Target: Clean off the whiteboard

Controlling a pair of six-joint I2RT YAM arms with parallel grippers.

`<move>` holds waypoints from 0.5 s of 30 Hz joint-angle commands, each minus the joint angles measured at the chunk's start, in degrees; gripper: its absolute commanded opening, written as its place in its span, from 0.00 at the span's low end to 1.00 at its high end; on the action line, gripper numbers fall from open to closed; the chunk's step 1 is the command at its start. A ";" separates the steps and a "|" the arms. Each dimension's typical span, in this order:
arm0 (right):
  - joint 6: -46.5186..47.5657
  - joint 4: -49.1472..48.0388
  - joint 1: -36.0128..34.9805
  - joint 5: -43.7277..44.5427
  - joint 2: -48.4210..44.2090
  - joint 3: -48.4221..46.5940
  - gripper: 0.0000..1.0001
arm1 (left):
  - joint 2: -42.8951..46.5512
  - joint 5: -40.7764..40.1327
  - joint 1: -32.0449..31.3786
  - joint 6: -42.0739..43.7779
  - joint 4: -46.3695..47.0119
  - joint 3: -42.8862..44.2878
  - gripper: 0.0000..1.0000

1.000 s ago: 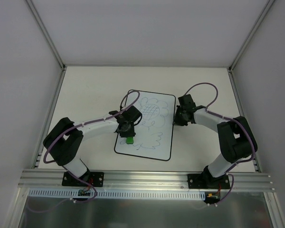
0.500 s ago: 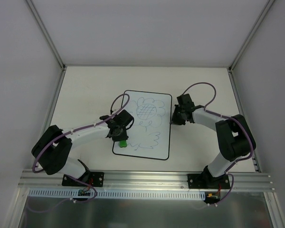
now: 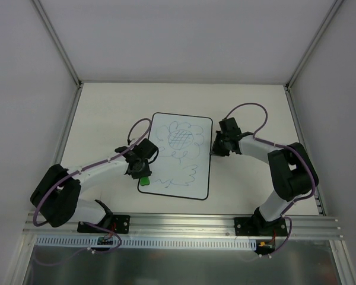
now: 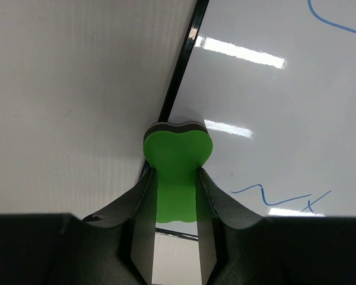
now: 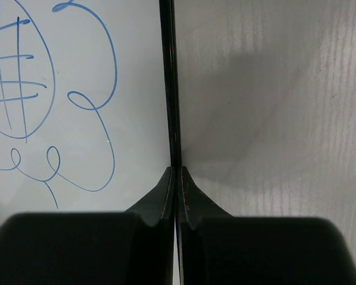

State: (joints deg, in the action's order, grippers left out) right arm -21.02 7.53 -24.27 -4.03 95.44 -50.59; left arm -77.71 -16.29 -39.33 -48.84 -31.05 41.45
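Observation:
The whiteboard (image 3: 193,172) lies flat mid-table with a blue flower doodle (image 3: 183,141) on it. My left gripper (image 3: 142,170) is shut on a small green eraser (image 3: 144,180) at the board's lower left edge. In the left wrist view the eraser (image 4: 177,155) sits between my fingers (image 4: 143,225), on the black border with the whiteboard (image 4: 273,107) to its right. My right gripper (image 3: 214,149) is shut, its tips at the board's right edge. In the right wrist view the right gripper (image 5: 177,170) rests on the black border (image 5: 168,71), with the whiteboard (image 5: 136,53) to the left.
White walls enclose the table on the left, back and right. An aluminium rail (image 3: 178,222) with both arm bases runs along the near edge. Purple cables loop over each arm. Bare tabletop (image 3: 107,113) surrounds the board.
The whiteboard has slid left and turned a little. My left gripper with the eraser has moved left and down to the board's left edge. My right gripper has followed the right edge leftward.

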 commanded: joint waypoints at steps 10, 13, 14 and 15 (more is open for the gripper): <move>-0.52 1.52 -0.51 2.19 2.39 0.14 0.00 | -16.76 1.70 -11.55 3.31 -4.99 13.91 0.00; -0.52 1.44 -0.51 2.45 1.68 0.49 0.00 | -21.68 4.95 -14.63 3.31 -2.53 16.90 0.00; -0.52 1.44 -0.51 2.45 1.59 0.58 0.00 | -22.39 5.91 -15.24 3.31 -1.22 17.52 0.00; -0.52 1.44 -0.51 2.36 1.59 0.58 0.00 | -23.27 7.23 -16.64 3.40 -0.77 19.00 0.00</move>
State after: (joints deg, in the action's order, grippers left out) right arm -21.06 7.07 -24.43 -4.23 95.88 -50.87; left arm -96.51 -16.53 -53.15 -45.52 -34.85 59.72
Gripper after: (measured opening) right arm 0.018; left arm 0.264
